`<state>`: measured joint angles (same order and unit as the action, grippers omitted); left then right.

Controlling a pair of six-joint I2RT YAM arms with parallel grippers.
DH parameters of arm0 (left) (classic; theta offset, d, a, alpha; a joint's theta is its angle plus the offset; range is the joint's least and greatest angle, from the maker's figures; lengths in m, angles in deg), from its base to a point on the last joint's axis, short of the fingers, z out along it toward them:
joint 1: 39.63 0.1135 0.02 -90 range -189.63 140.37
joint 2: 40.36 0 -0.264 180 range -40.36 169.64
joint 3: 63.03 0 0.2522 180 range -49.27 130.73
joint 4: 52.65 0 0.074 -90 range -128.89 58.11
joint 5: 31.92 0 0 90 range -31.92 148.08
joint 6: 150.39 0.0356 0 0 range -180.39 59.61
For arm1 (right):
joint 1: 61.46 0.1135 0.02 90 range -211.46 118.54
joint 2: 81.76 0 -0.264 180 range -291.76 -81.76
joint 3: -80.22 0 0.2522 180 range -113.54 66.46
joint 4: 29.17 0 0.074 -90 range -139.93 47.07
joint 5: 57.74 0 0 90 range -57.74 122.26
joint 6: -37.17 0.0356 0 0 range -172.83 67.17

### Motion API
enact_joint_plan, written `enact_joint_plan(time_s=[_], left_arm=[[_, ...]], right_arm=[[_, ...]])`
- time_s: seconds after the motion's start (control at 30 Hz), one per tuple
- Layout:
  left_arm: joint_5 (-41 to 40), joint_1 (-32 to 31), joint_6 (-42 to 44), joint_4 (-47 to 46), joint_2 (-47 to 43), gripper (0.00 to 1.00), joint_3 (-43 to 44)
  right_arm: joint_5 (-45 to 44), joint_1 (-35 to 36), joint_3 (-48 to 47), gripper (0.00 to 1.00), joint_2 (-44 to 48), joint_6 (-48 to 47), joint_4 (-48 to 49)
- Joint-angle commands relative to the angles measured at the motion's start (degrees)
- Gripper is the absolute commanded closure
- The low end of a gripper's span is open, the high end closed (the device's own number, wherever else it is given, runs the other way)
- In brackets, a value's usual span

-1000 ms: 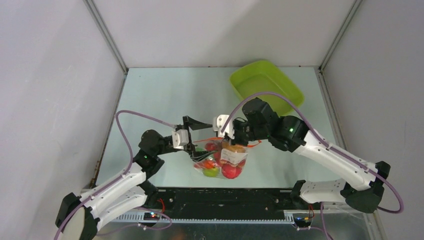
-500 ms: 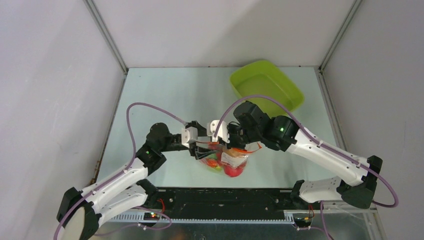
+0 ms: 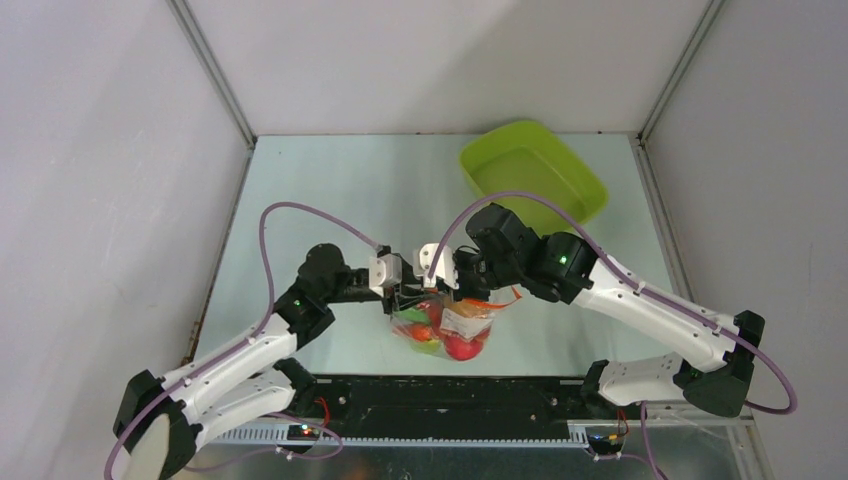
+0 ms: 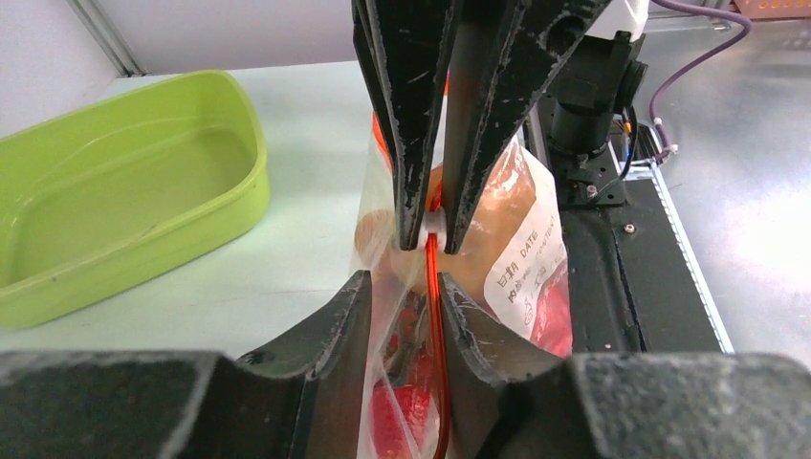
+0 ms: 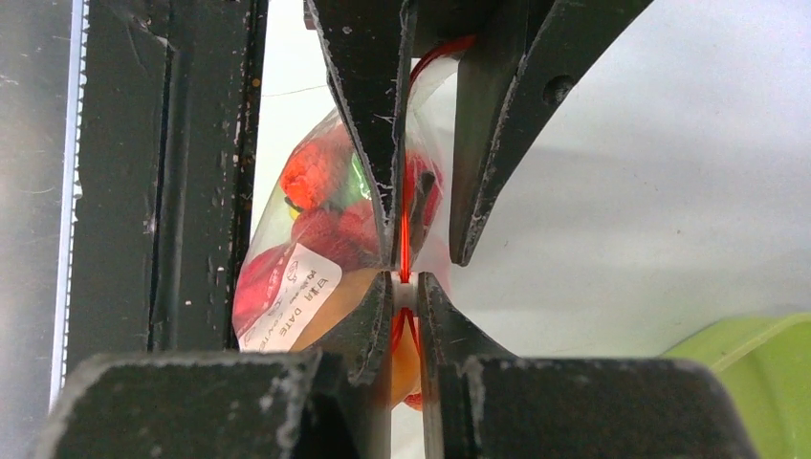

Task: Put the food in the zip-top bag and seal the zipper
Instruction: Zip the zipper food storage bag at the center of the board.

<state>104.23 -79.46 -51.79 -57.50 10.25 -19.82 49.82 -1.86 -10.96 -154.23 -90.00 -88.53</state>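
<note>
Pale green table [image 3: 330, 190] boxed in by grey walls; lime tray [image 3: 535, 170] at far right, nothing in it. Zip-top bag [image 3: 465, 318] held up by its mouth near centre, food [image 3: 460, 345] packed inside. Left gripper [image 3: 404, 298], wide and clear of the bag a second ago, has swung in. It now straddles the zipper [image 4: 435, 287], narrowly parted, not clamped. Right gripper [image 3: 447, 289] pinches the white slider tab [image 4: 427, 228]. Judgement: loading done, and sealing needs the left clamp, then a slider pull.

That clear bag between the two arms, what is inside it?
Toy food shows through the bag: red pieces, something green, an orange-brown one. The white label and fingers hide the rest.
</note>
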Motion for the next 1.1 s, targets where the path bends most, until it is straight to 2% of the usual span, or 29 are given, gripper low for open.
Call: enact_joint_plan(time_s=[0.0,0.2,0.37,0.5,0.6,0.77,1.07], left_arm=[[-1.58,-0.98,1.69,0.63,0.21,0.69,2.99],[-2.73,-2.33,4.15,4.31,0.91,0.99,4.43],[-7.72,-4.16,4.81,5.74,-0.11,1.0,4.21],[-12.55,-4.5,2.43,-3.94,-4.0,1.0,-1.52],[-14.57,-4.56,1.53,-6.34,-6.31,1.0,-4.7],[-17.51,-4.55,3.6,-0.84,-7.33,1.0,-4.62],[-18.79,-4.56,5.09,1.09,-7.94,1.0,-5.46]], right_arm=[[1.69,0.5,-3.04,1.0,0.5,-1.06,3.0],[2.06,0.56,-2.84,1.0,0.78,-1.34,3.19],[-0.85,0.47,-2.46,1.0,1.12,-2.18,2.13],[-2.02,-2.09,-1.79,1.0,1.46,-1.61,0.54],[-3.02,-4.08,-0.6,1.0,2.18,-0.8,0.11],[-4.06,-8.22,0.78,1.0,4.27,-0.13,-0.94],[-8.45,-12.47,2.64,1.0,5.17,0.19,-6.6]])
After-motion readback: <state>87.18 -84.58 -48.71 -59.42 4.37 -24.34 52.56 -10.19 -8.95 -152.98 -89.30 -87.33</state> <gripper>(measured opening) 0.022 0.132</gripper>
